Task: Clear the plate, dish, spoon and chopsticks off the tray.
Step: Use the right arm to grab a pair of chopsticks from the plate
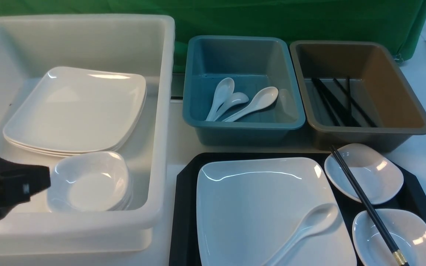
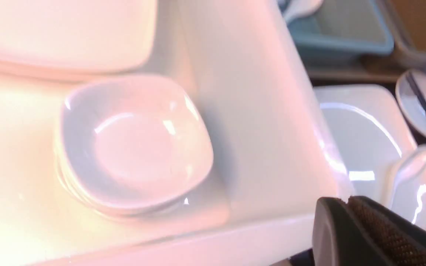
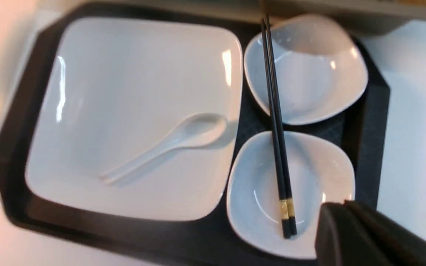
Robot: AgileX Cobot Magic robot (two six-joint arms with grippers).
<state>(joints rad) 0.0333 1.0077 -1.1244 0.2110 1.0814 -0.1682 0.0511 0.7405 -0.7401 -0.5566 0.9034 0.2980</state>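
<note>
- Black tray [image 1: 185, 207] sits nearest, right of centre, and carries all the task's pieces.
- White plate [image 1: 257, 199] fills the tray's left part. The spoon [image 1: 309, 225] lies on the plate, bowl up, with its handle running toward the near edge.
- Two small white dishes take the tray's right side, the near dish [image 1: 405, 240] and the far dish [image 1: 372, 173].
- The chopsticks [image 1: 364, 203] lie side by side across both dishes, with the gold-banded ends over the near dish.
- Right gripper [image 3: 344, 208] shows only in its wrist view. It hangs above the near dish's corner, close to the banded ends, fingers pressed together and grasping nothing.
- Left gripper [image 1: 46, 181] hovers at the left over the white tub [image 1: 161, 111], just beside a stack of small dishes [image 1: 91, 184]. Its fingers are clenched together and empty.
- Farther back in that tub lies a stack of large plates [image 1: 76, 111].
- Beyond the tray, a blue tub [image 1: 242, 127] holds three white spoons [image 1: 235, 101].
- To its right, a brown tub [image 1: 394, 92] holds several black sticks [image 1: 338, 103].
- Green cloth [image 1: 272, 18] closes the back.
</note>
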